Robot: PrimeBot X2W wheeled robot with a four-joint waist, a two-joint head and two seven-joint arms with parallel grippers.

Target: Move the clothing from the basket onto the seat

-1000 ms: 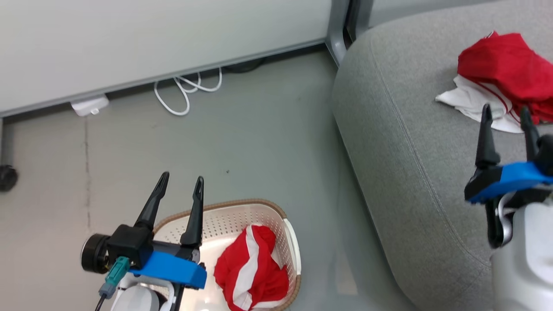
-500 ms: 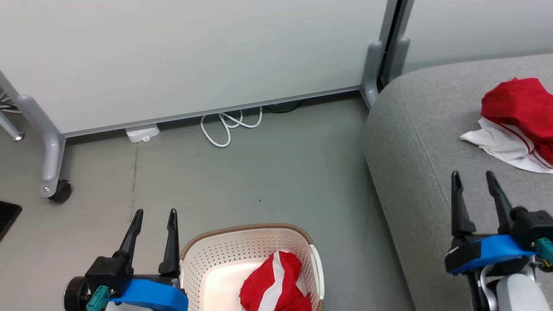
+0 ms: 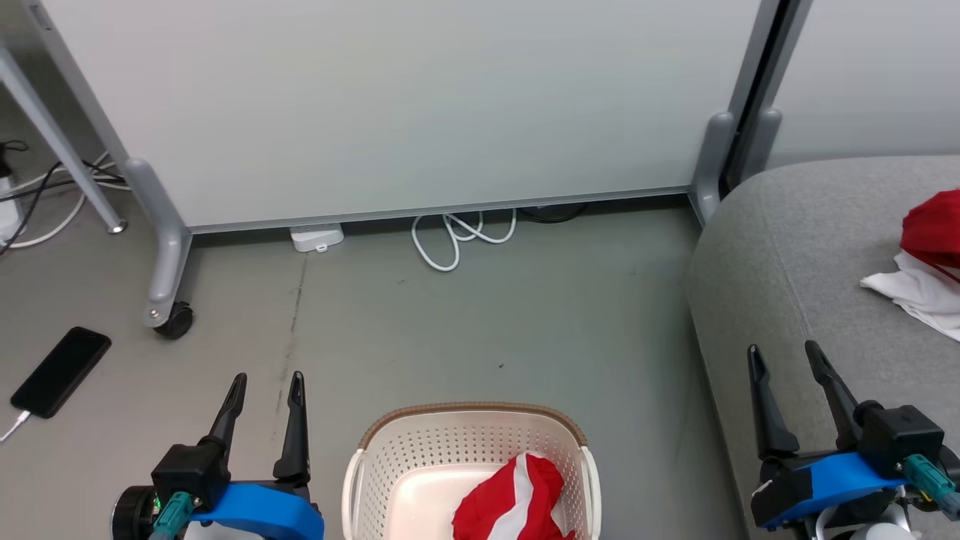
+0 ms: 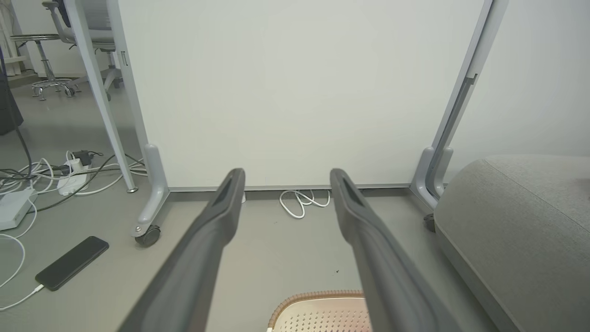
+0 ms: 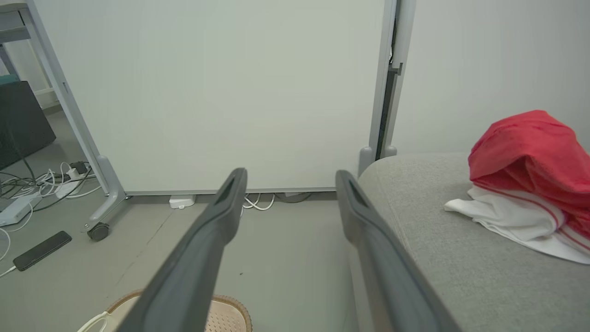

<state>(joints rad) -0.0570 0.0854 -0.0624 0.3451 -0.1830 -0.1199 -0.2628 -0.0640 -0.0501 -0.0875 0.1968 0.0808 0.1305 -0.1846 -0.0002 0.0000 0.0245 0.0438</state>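
Observation:
The cream basket (image 3: 420,465) with its brown rim (image 4: 313,295) stands on the floor at the bottom centre of the head view, holding one red and white garment (image 3: 514,499). The other red and white garment (image 5: 530,184) lies on the grey sofa (image 3: 810,285) at the right, and the head view catches its edge (image 3: 926,262). My left gripper (image 3: 268,382) hangs open and empty to the left of the basket. Over the sofa's front edge my right gripper (image 3: 784,356) is open and empty too, short of the garment there.
A white partition on grey wheeled legs (image 3: 169,255) closes the far side. A coiled white cable (image 3: 457,236) and a white adapter (image 3: 316,238) lie at its foot. A black phone (image 3: 60,371) on a cable lies on the floor at left, beyond it more cables (image 4: 55,175).
The head camera has tilted up and turned left, so the basket and sofa shifted right and down in the picture. Both grippers stay open and empty; the right one has drawn back from the sofa's garment.

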